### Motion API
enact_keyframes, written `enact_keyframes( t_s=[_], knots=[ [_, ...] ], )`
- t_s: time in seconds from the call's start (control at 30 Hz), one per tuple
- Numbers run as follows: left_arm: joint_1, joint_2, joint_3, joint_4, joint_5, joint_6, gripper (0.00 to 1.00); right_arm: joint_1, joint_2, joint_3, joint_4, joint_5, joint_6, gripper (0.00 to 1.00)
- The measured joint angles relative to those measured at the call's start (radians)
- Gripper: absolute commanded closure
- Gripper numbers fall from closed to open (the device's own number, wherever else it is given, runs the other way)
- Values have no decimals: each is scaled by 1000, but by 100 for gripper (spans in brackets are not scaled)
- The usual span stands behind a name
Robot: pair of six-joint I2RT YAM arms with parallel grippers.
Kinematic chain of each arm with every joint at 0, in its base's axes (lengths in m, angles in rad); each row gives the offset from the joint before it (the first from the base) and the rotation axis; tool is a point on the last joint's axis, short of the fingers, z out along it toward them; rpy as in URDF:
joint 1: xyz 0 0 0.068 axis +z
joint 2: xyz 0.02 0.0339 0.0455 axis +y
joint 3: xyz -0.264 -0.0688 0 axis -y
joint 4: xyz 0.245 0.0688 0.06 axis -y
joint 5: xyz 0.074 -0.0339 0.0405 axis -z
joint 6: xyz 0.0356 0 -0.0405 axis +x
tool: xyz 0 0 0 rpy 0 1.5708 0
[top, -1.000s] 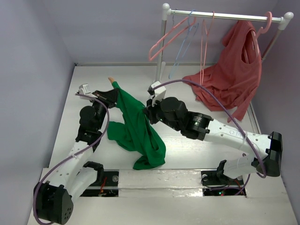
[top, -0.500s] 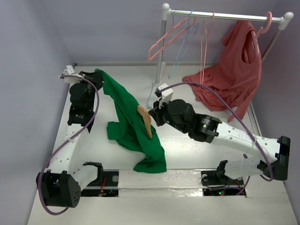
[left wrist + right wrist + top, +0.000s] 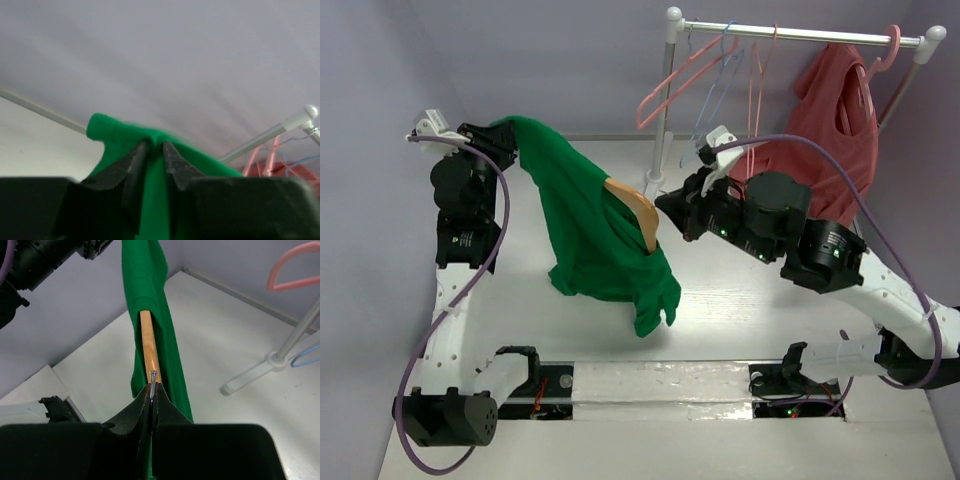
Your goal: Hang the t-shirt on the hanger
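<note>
One hanger (image 3: 148,345) hook (image 3: 152,375), right-wrist view only

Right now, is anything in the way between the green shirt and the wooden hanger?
No, nothing visible. The hanger is already partly inside the shirt, with its wooden middle showing. The left jaws pinch the shirt's top and the right jaws grip the hanger's hook.

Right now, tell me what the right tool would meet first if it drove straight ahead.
The hanger the right tool grips, sheathed in the t-shirt; beyond that probably the left tool, though depth is unclear.
</note>
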Motion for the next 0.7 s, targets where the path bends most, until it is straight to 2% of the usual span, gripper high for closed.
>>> enact_keyframes(
  t_s=[0.07, 0.1, 0.17, 0.27, 0.33, 0.53, 0.6, 0.7],
  knots=[
    [3, 0, 31, -26, 3, 39, 52, 0, -8, 6, -5, -7, 0, 100],
    [4, 1, 44, -41, 5, 54, 34, 0, -11, -7, -6, -8, 0, 100],
    [5, -2, 50, -62, 18, 66, 23, 0, -2, -33, -29, -7, 0, 100],
    [0, -44, 3, -92, 60, 80, 21, 0, 67, -23, -108, -3, -9, 100],
    [-49, -115, -69, -114, 63, 81, 21, -2, 136, 35, -191, -1, -23, 100],
    [-432, -335, -311, -95, 63, 0, 19, -18, 338, 313, -308, 5, -59, 100],
    [-504, -375, -391, -49, 57, -62, 18, -20, 373, 373, -319, 20, -64, 100],
    [-549, -390, -483, 2, 43, -161, 16, -25, 383, 389, -321, 35, -66, 100]
  ],
)
